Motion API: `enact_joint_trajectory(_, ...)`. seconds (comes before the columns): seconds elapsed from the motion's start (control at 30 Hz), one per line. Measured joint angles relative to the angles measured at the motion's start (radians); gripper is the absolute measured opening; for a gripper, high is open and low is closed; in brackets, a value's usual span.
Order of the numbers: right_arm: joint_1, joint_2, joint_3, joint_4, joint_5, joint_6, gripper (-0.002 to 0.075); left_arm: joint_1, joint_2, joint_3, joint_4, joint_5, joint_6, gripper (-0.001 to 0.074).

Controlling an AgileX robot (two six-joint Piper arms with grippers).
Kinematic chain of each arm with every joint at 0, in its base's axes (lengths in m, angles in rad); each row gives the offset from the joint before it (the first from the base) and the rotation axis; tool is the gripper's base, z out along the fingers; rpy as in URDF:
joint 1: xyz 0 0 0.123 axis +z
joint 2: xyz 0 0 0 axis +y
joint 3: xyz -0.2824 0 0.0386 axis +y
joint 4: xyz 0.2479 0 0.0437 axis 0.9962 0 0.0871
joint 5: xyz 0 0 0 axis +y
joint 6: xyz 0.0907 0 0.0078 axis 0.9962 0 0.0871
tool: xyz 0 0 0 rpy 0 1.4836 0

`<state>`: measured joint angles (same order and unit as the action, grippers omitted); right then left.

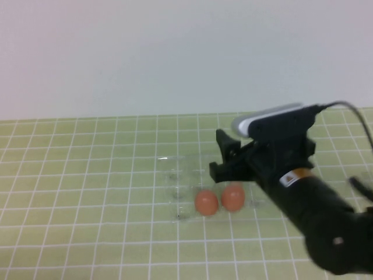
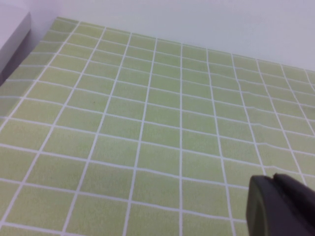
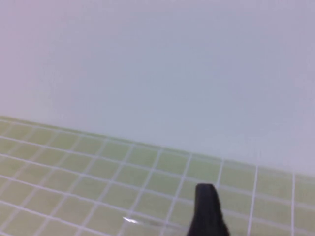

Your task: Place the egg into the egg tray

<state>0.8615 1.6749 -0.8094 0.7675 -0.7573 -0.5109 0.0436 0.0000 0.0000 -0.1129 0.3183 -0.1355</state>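
Two brown-orange eggs that look alike sit side by side, one (image 1: 206, 202) on the left and one (image 1: 233, 196) on the right. Both seem to rest in the near row of the clear egg tray (image 1: 172, 175), which is barely visible on the green grid mat. My right gripper (image 1: 218, 156) is moving fast, high above the eggs, jaws apart and empty. One of its black fingers (image 3: 205, 209) shows in the right wrist view. My left gripper (image 2: 278, 199) is out of the high view. In the left wrist view it is shut and empty over bare mat.
The green grid mat (image 1: 87, 192) covers the table up to a plain white wall (image 1: 175, 52). A white edge (image 2: 12, 34) shows at a corner of the left wrist view. A black cable (image 1: 349, 111) runs off the right arm.
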Motion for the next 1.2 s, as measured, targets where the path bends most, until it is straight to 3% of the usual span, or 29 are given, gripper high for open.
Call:
enact_joint_trajectory(0.17,0.0,-0.197,0.0,0.07,0.189,-0.167,0.0381,0.0,0.0,0.0,0.0,0.0,0.0,-0.0004)
enact_joint_trajectory(0.3,0.0,-0.317,0.002,0.157,0.326,-0.291,0.0251,0.0,0.0,0.0,0.0,0.0,0.0,-0.0004)
enact_joint_trajectory(0.43,0.0,-0.4,0.002,0.171,0.446,-0.329,0.0098,0.0,0.0,0.0,0.0,0.0,0.0,-0.0004)
enact_joint_trajectory(0.53,0.0,-0.448,0.003,0.148,0.496,-0.333,0.0029,0.0,0.0,0.0,0.0,0.0,0.0,-0.0004)
enact_joint_trajectory(0.93,0.0,-0.48,0.003,-0.121,0.555,-0.216,-0.0001,0.0,0.0,0.0,0.0,0.0,0.0,-0.0004)
enact_joint_trajectory(1.2,0.0,-0.506,0.003,-0.471,0.563,-0.213,-0.0001,0.0,0.0,0.0,0.0,0.0,0.0,-0.0004)
